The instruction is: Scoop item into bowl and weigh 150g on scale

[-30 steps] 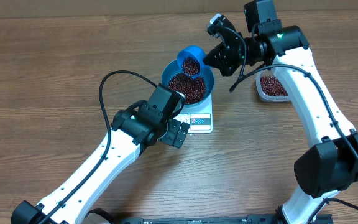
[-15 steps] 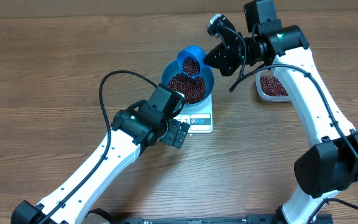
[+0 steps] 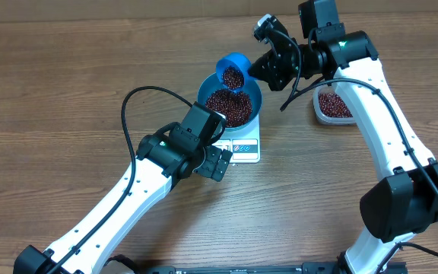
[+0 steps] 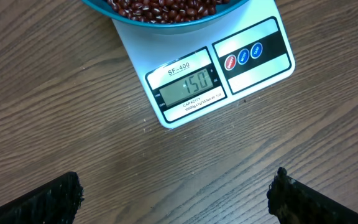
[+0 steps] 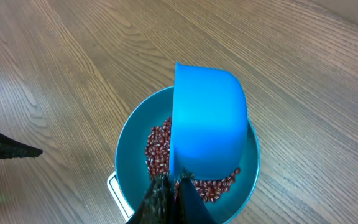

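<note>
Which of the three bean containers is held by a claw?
The small blue scoop, held tilted over the bowl by the right claw; the bowl stands on the scale, the clear tub on the table.

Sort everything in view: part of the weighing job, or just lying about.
Job: beans, bowl, scale, scoop in the right hand, tub of more beans.
Lying about: nothing else seen; left hand open and empty by the scale.
</note>
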{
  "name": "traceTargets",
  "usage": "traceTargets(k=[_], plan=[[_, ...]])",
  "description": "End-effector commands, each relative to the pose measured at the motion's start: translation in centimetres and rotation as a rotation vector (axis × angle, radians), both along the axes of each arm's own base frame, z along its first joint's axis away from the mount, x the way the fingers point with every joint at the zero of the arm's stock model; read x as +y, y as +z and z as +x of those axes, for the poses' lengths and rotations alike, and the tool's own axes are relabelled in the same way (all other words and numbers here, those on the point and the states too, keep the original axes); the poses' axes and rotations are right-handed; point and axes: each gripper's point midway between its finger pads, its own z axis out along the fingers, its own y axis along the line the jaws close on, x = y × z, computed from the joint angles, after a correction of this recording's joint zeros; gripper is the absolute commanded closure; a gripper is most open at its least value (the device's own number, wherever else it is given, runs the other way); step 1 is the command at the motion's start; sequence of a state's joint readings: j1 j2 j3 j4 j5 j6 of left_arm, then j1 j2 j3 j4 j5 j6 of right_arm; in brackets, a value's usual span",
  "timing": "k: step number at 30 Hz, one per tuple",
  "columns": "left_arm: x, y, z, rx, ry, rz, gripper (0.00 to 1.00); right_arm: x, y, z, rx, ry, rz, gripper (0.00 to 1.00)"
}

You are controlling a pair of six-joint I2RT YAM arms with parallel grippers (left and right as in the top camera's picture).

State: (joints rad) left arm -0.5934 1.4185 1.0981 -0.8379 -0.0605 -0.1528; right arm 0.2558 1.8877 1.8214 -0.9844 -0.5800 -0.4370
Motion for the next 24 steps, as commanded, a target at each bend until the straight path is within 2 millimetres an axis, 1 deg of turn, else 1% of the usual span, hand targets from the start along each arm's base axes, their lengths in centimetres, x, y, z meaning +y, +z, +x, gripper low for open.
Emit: traceTargets(k=[1,8,11,15,19,20,22,24], plan=[[0.1,0.4,0.0,-0.011,-0.013,-0.005,0.01,0.2,2.8,0.1,-0.051,-0.006,0.045,0.96],[0.1,0.4,0.0,-0.011,-0.013,-0.005,0.0,0.0,2.9,0.3,-0.053,-0.012,0.046,0.96],[0.1,0.4,0.0,-0.011,-0.013,-0.005,0.0,-0.9,3.3,1.3,-0.049,-0.075,0.07,0.96],[0.1,0.4,0.0,-0.011,-0.013,-0.005,0.0,-3.1,4.1,3.1,-0.037,-0.178,0.123,0.97],[0.1,0.4,0.0,-0.011,-0.013,-0.005,0.01,-5.6,4.6,3.9,0.019,-0.268,0.193,0.96],[0.1,0.4,0.0,-0.011,-0.013,-0.005,0.01,-6.7,5.0,4.1,0.053,-0.298,0.238,0.97],[0.1,0.4,0.0,-0.011,-0.013,-0.005,0.0,-8.0,5.6,4.0,0.099,-0.315,0.312,0.97],[0.1,0.4,0.0,-0.011,-0.013,-0.005,0.01,-9.3,6.7,3.4,0.136,-0.288,0.404,0.96]])
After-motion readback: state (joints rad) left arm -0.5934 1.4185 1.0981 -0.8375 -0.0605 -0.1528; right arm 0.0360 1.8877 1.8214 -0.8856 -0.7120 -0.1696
